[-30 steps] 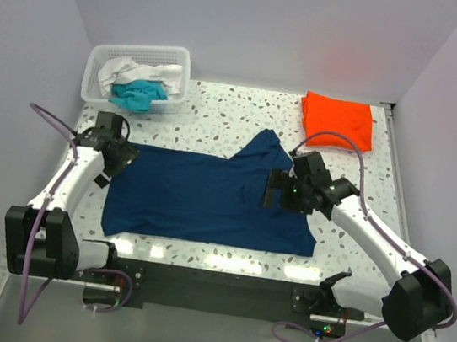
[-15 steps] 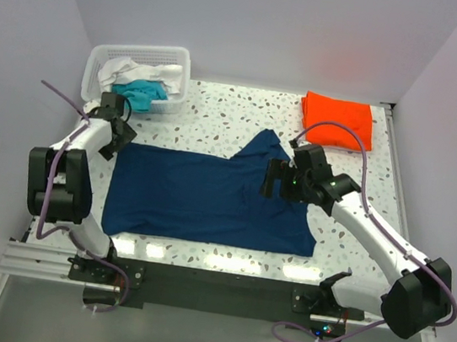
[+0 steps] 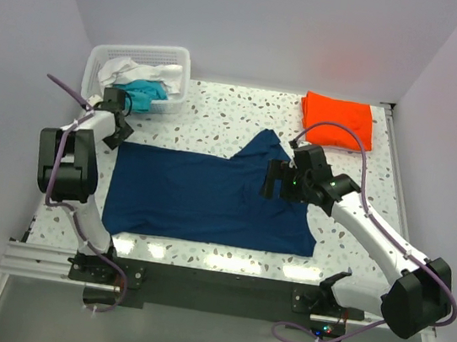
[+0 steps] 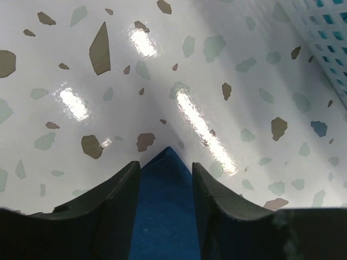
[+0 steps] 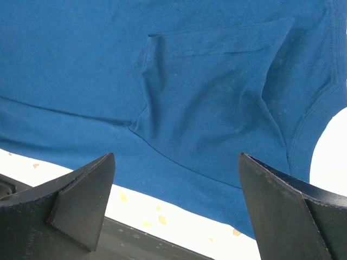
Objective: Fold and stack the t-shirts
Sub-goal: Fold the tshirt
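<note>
The navy t-shirt (image 3: 208, 198) lies spread flat on the tabletop (image 3: 218, 127). It sits directly under the right pincer (image 5: 176, 157) and runs from there across to the left pincer (image 4: 165, 165), whose tips sit at one of its corners. The orange t-shirt (image 3: 338, 121), already folded, rests well beyond the right pincer. The basket (image 3: 98, 57), holding the teal t-shirt (image 3: 141, 93) and white t-shirt (image 3: 132, 68), stands just past the left pincer.

I judge the step in hand to be taking hold of the navy shirt for its first fold. The right pincer hangs wide open over the folded-in near sleeve and holds nothing. The left pincer stands about half open, with the pointed corner lying between its fingers (image 4: 122, 200), not visibly pinched. The next move calls for clamping that corner and finding a matching hold for the right pincer.

Whether the left tips touch the tabletop is unclear. The basket walls hide only a small part of the shirts inside, and the right arm covers part of the collar.
</note>
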